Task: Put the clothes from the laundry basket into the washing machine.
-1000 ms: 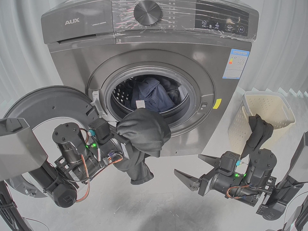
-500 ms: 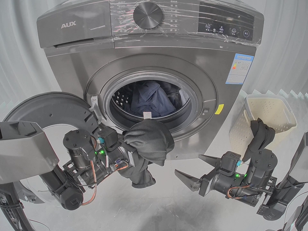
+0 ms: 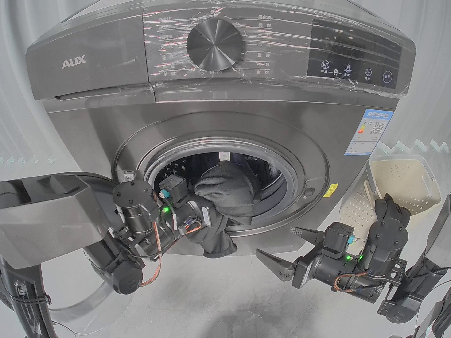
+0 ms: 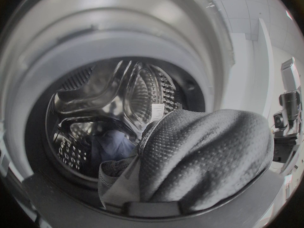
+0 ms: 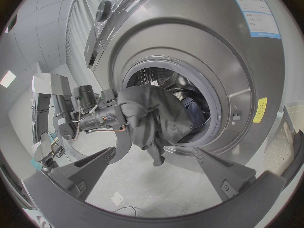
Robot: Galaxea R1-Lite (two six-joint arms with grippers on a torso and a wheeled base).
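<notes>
Cloth, soft and light: the garment (image 3: pixel 225 191) drapes over your left hand (image 3: pixel 206 214), which holds it bunched at the washer (image 3: pixel 300 132) mouth, one end hanging outside. Expect sagging and snagging; grip the bunched middle. Your right hand (image 3: pixel 275 242) is spread wide, empty, near the basket (image 3: pixel 408 165).

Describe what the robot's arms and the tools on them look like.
Both the left arm and right arm have black cylindrical joint housings, grey angular upper shells, green lights, a braided copper-coloured cable at the wrist, and a black camera block with a teal plug. The right tool has two dark grey wedge-shaped fingers tapering to points, with textured inner faces.
</notes>
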